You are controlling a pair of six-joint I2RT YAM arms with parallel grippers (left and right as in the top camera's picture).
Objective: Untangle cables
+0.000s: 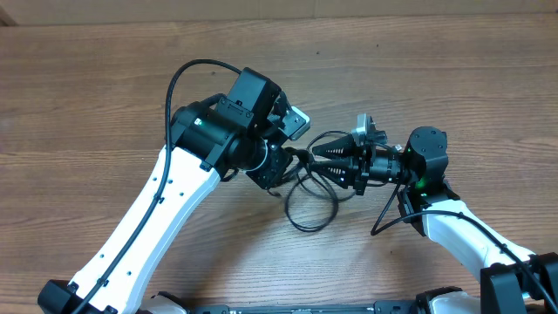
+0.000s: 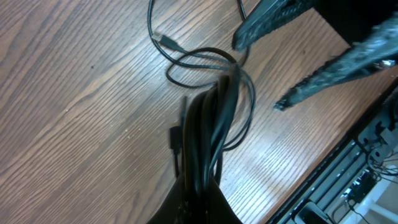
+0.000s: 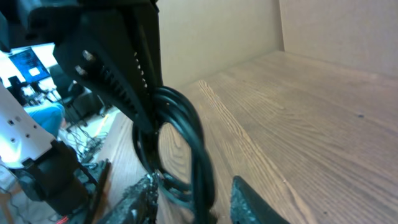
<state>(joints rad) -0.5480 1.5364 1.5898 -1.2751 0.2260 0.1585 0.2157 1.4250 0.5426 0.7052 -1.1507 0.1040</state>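
Your left gripper (image 1: 281, 164) is clamped shut on the cables (image 2: 212, 124), a bunched black bundle that drops from its tips, with loose loops trailing onto the wooden table (image 1: 105, 105) beneath it. Your right gripper (image 1: 319, 162) faces the left gripper, just beside it, partly open and holding nothing. The bundle hangs between its fingers, long axis crossing them, so the right is placed to take a strand

Visibility defects around the cables (image 1: 305, 228).
Overhead, I find the left gripper (image 1: 283, 166) buried under the left arm (image 1: 231, 122), cables vanishing beneath it. Left wrist view smears its fingers and cords into one dark blur. Right wrist view crops the right gripper (image 3: 196, 199) fingertips at the bottom edge.
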